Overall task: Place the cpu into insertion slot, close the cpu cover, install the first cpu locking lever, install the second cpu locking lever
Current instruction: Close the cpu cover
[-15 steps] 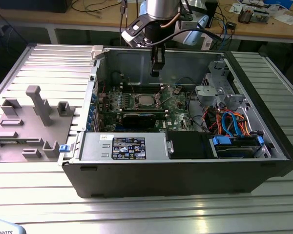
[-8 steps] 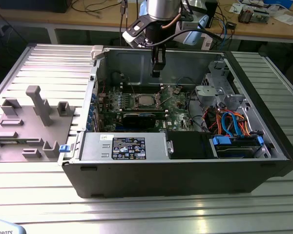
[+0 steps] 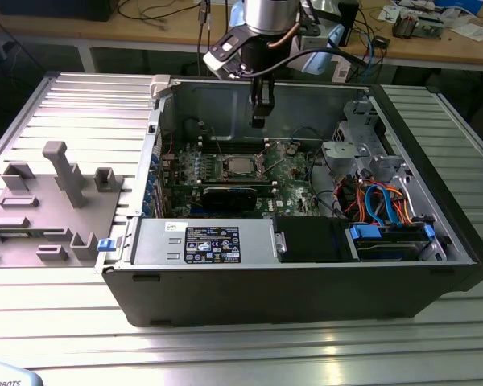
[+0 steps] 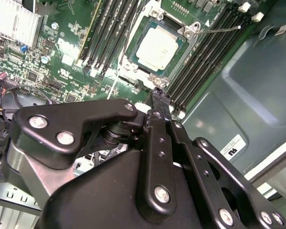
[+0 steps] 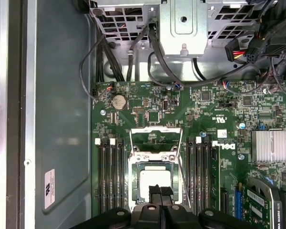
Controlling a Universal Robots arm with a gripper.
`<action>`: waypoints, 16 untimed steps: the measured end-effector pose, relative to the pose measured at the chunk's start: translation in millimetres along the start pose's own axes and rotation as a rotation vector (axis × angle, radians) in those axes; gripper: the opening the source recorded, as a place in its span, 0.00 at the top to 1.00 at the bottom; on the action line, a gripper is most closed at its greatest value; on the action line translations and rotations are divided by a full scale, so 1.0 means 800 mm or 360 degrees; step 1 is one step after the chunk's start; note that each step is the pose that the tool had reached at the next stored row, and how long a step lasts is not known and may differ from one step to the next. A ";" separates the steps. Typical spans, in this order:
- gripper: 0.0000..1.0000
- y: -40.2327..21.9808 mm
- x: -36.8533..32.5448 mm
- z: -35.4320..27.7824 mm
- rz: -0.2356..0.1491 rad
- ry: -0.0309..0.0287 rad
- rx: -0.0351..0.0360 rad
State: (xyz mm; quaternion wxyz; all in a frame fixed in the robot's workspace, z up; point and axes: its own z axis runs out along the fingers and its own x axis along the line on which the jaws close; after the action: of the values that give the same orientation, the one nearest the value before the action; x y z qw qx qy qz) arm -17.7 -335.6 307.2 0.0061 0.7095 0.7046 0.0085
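The cpu [image 5: 155, 180] lies flat in the insertion slot [image 5: 132, 183] of the green circuit board [image 5: 148, 105], its silver top up. In the second wrist view the cpu [image 4: 157, 47] shows a green border inside the slot's metal rim [image 4: 128, 62]. The cpu cover [image 5: 156, 129] stands swung open, away from the slot, with board visible through its window. A thin wire lever [image 4: 219, 29] runs beside the slot, unlatched. My gripper [image 5: 160, 191] hangs above the near edge of the cpu with its fingers shut together and nothing between them. In the exterior view the gripper [image 3: 258, 122] hovers over the cpu [image 3: 240, 166].
The open computer case [image 3: 435, 265] stands on a ribbed metal table. Black memory slots [image 5: 109, 176] flank the slot on both sides. A drive cage [image 3: 354, 145] and coloured cables [image 3: 378, 201] fill the exterior view's right; a power supply [image 3: 205, 244] sits in front. A grey fixture [image 3: 48, 201] lies outside.
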 end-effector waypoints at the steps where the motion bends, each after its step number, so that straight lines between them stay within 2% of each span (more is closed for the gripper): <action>1: 0.89 0.0003 0.0000 0.0001 0.0000 0.00000 0.0000; 16: 0.89 0.0031 0.0000 0.0015 0.0000 -0.00001 0.0000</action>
State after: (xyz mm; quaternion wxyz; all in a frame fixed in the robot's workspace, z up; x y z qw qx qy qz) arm -15.2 -335.5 306.1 0.0061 0.7095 0.7046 0.0085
